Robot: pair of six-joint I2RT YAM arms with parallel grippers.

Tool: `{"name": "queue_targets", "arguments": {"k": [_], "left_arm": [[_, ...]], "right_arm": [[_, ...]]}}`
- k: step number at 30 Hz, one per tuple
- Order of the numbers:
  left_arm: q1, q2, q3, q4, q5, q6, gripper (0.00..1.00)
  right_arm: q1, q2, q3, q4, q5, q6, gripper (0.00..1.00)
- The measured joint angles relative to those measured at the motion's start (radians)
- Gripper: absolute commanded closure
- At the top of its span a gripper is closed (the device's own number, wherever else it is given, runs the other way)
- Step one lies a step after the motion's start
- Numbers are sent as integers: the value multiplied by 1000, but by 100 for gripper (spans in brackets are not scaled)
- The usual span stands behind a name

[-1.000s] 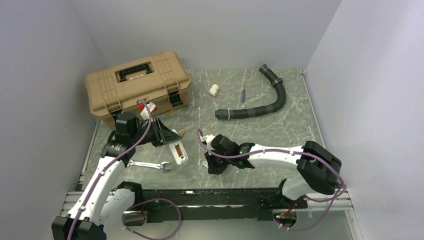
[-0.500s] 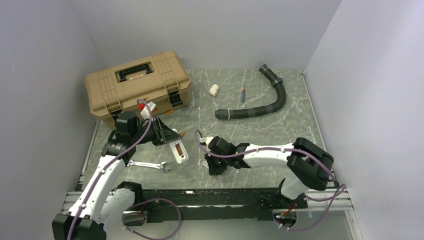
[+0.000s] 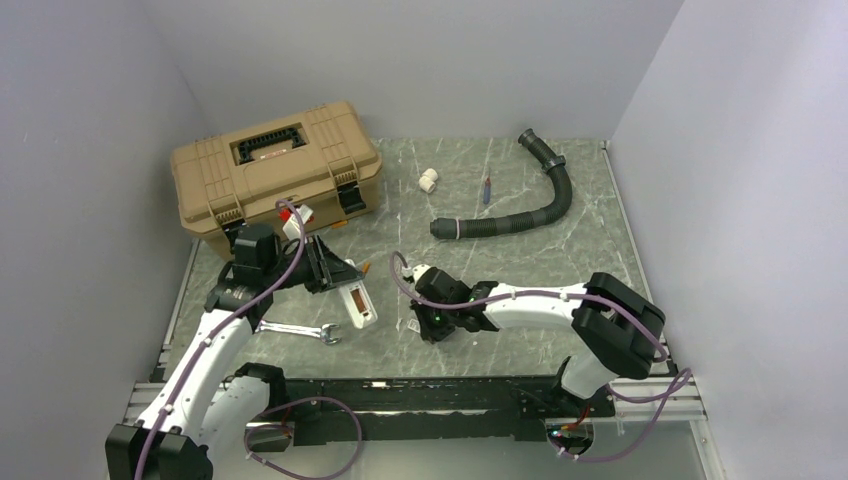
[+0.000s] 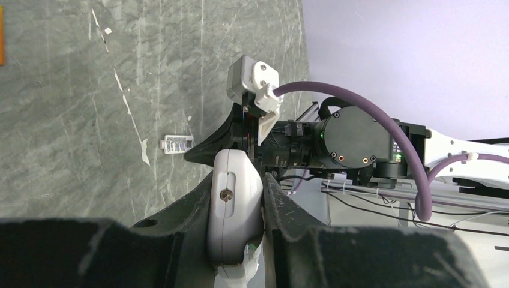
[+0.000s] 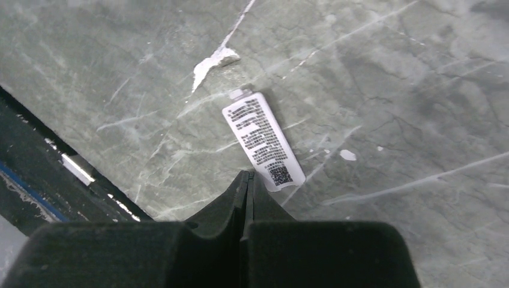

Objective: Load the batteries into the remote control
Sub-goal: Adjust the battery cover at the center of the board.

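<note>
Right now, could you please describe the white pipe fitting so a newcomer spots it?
Start at the tan plastic toolbox at the back left. Just right of it lies the stubby white pipe fitting; unlike the thin red-and-blue stick further right, it is chunky and all white.

Overhead camera looks down from behind the arm bases over the whole table (image 3: 560, 262). Left wrist camera faces the right arm (image 4: 354, 141); right wrist camera sits close above the table, both catching one white labelled strip (image 5: 263, 139).

Left arm (image 3: 207, 348) jaws clamped; right arm (image 3: 530, 300) jaws together.
</note>
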Motion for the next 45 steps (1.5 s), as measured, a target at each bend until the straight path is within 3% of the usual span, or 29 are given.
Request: {"name": "queue_targets", "arguments": {"k": [14,45], "left_arm": [[0,14,0,23,6,-1,100],[6,26,0,30,7,0,100]], "right_arm": [[-35,1,32,-85,101,6,100],[-98,167,208,-71,135,-16,100]]}}
